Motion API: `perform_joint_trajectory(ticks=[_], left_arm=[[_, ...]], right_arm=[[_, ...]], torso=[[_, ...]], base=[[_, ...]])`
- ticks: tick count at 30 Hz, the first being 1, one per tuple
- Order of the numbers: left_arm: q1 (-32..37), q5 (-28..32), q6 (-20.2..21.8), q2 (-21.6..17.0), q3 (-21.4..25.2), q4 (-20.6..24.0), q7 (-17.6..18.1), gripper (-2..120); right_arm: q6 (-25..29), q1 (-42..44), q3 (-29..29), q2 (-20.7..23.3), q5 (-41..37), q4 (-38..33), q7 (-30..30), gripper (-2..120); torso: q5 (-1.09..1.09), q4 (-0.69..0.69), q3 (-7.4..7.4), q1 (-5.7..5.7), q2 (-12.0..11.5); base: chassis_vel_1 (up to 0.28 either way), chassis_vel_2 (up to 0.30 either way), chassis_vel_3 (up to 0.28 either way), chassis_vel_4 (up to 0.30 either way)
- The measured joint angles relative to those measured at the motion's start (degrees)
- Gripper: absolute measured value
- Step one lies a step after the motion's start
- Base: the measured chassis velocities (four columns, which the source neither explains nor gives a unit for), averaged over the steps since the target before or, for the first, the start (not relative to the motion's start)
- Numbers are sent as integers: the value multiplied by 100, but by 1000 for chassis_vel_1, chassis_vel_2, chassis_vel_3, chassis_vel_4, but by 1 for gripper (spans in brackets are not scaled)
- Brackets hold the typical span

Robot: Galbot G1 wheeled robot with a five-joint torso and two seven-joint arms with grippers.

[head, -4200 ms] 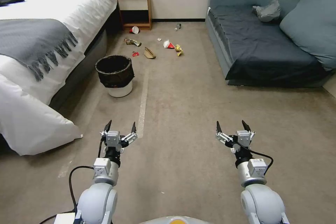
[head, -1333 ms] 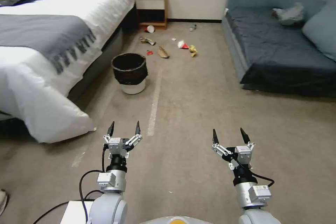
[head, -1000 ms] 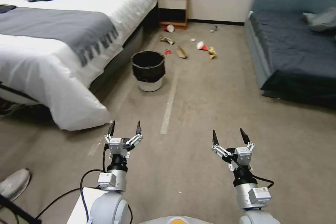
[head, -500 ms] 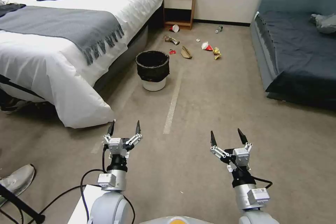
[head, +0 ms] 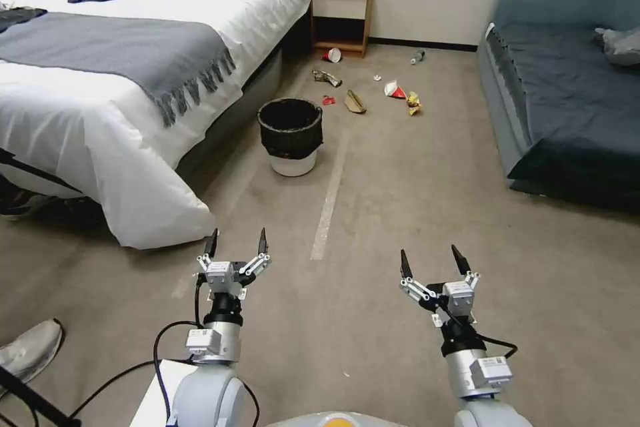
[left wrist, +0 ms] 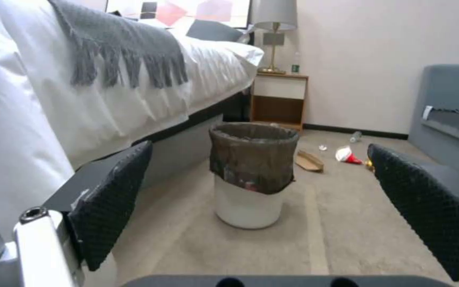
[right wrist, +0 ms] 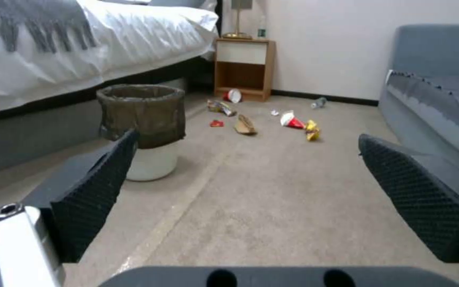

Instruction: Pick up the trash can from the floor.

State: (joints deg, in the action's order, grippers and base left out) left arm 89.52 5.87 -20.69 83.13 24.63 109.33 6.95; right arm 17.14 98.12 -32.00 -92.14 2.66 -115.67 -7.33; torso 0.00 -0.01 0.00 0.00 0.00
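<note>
**Both claws spread and empty, trash can well ahead beside the bed**

The left claw (head: 236,241) is held low over the floor (head: 373,213), its two black, textured fingers (left wrist: 107,203) spread wide apart with nothing between them. The right claw (head: 431,260) is held level with it, likewise spread wide and empty. Neither is in contact with anything.

The trash can (head: 291,137) is seen standing upright on the carpet, well apart from both claws and ahead of the left one, just beside the bed (head: 100,80). A round white body is shown, with a black liner bag folded over the rim and upper half. A pale tape strip (head: 328,203) runs along the carpet near it.

From the left wrist view the can (left wrist: 253,175) is framed between the fingers. In the right wrist view scattered litter (right wrist: 293,119) is seen beyond it, before a wooden nightstand (right wrist: 243,67).
</note>
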Motion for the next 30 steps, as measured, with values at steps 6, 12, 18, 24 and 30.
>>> perform_joint_trajectory(ticks=[6,12,18,24,30], left_arm=[[-16,-4,2,11,-5,-12,8,100],[-18,-4,3,7,-4,-13,17,100],[3,1,-10,-1,0,5,26,100],[21,3,-30,-1,-1,30,38,100],[36,7,-47,-3,7,49,43,100]], right_arm=[[0,4,0,0,-5,16,-12,100],[-2,16,0,0,-9,12,-20,100],[-5,51,-11,0,-20,-32,-31,100],[-6,73,-13,0,-21,-44,-32,100],[-6,77,-14,0,-17,-50,-33,100]], torso=[[0,0,0,0,0],[0,0,0,1,0],[0,0,0,1,0],[0,0,0,1,0],[0,0,0,1,0]], base=[[-56,71,59,-61],[-66,54,53,-54],[-84,78,69,-85],[-106,89,100,-91],[-79,94,92,-94]])
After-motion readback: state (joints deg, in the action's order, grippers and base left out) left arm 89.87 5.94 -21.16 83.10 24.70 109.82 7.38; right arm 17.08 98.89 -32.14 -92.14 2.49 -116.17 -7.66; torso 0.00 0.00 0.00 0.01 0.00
